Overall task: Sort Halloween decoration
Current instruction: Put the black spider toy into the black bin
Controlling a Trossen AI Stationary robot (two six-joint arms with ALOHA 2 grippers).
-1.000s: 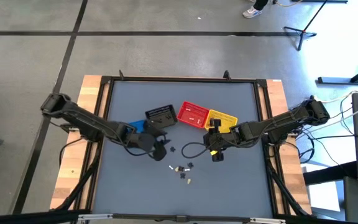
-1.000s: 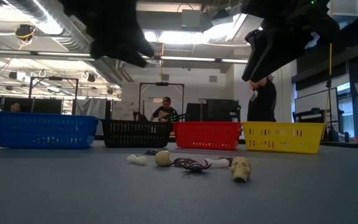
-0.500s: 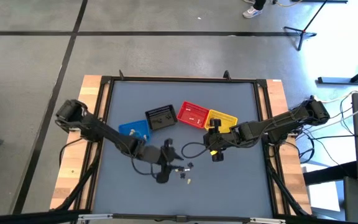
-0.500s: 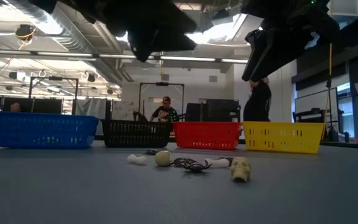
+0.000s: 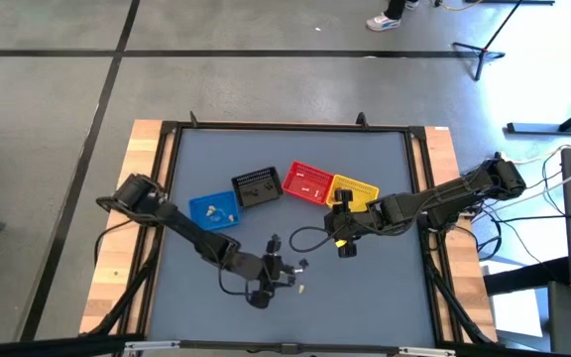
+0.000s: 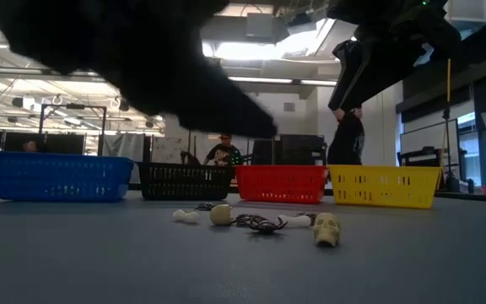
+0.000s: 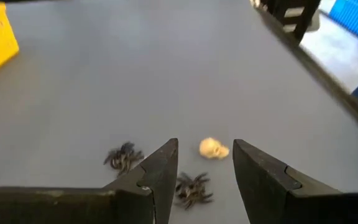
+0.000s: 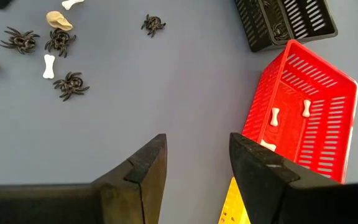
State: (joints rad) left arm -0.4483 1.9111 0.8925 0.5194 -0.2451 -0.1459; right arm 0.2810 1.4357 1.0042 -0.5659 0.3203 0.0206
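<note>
The Halloween decoration is a small cluster of trinkets (image 5: 293, 273) lying on the grey table: black spiders (image 7: 193, 188), a cream skull (image 7: 214, 148), white bones (image 8: 48, 65) and a cream ball (image 6: 220, 214). My left gripper (image 7: 205, 163) is open and hovers low over the cluster, with the skull just beyond its fingertips and spiders beside and below them. It touches none of them. My right gripper (image 8: 197, 155) is open and hangs above the table by the yellow basket (image 5: 355, 190), holding nothing.
Four baskets stand in a row toward the far side: blue (image 5: 213, 210), black (image 5: 257, 186), red (image 5: 307, 182) with bones inside (image 8: 274, 116), and yellow. A dark cable loop (image 5: 305, 238) lies between the grippers. Bare table lies toward the near edge. People stand in the room behind.
My left arm has swung from over the blue basket toward the near edge and the right, coming down over the trinket cluster. The blue basket now shows uncovered. The trinkets have not moved.
</note>
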